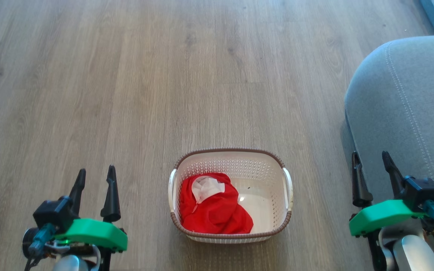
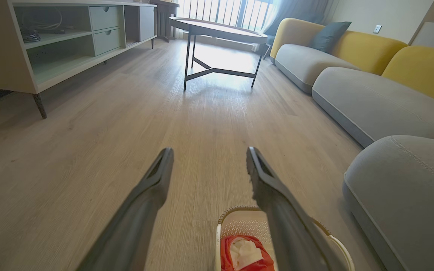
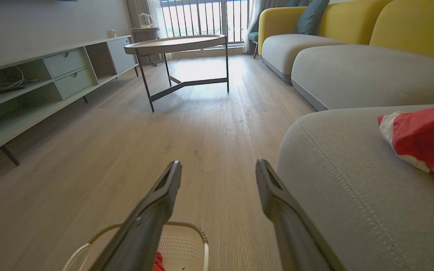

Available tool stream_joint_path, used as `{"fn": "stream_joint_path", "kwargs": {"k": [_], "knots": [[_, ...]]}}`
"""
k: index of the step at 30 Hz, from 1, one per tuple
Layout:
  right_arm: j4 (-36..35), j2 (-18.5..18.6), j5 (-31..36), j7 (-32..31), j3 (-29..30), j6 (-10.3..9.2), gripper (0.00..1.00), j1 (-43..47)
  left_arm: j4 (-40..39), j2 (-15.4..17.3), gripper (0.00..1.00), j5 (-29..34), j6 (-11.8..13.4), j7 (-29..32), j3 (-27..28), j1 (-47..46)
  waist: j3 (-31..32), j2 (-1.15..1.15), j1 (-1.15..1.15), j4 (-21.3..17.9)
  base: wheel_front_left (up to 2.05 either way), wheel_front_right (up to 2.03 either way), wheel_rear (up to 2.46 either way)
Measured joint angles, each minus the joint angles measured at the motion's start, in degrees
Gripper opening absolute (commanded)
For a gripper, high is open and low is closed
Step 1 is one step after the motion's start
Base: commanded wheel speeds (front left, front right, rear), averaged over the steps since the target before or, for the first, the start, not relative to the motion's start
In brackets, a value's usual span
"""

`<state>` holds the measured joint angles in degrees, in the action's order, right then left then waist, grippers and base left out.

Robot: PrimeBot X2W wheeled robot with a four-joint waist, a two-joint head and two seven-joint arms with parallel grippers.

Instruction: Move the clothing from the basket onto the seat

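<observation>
The cream laundry basket (image 1: 230,151) stands on the wooden floor (image 1: 126,94) between the two arms, near the grey seat cushion (image 1: 409,113) on the robot's right but apart from it. A red garment (image 1: 217,212) with a white lining patch lies crumpled in the basket's left half, and the pale bottom is bare on the right. A second red garment (image 3: 424,145) with white trim rests on top of the seat cushion, seen in the right wrist view. The left pincer (image 1: 96,170) hovers over the floor left of the basket, fingers spread and empty. The right pincer (image 1: 370,155) shows against the cushion's edge in the head view, likewise spread, gripping nothing.
</observation>
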<state>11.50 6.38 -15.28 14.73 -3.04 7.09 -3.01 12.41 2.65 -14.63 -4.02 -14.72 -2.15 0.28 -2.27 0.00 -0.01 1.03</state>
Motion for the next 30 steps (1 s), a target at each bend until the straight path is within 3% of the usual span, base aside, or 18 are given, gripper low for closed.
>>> {"fn": "stream_joint_path", "kwargs": {"k": [15, 30], "knots": [[-3.2, 0.0, 0.2, 0.0, -0.3, 0.0, 1.0, -2.7, 2.0, 0.0, 1.0, 0.1, 0.0, 0.0, -4.7, -1.4, -5.9, 0.0, 0.0, -0.5, 0.0, 0.0, 0.0], [-6.9, 1.4, 0.5, 0.0, -3.3, 0.0, 1.0, -16.0, 9.5, 0.0, 1.0, 0.0, -0.6, 0.0, -16.1, -17.0, -22.6, 0.0, 0.0, -3.4, 0.0, 0.0, 0.0]]}}
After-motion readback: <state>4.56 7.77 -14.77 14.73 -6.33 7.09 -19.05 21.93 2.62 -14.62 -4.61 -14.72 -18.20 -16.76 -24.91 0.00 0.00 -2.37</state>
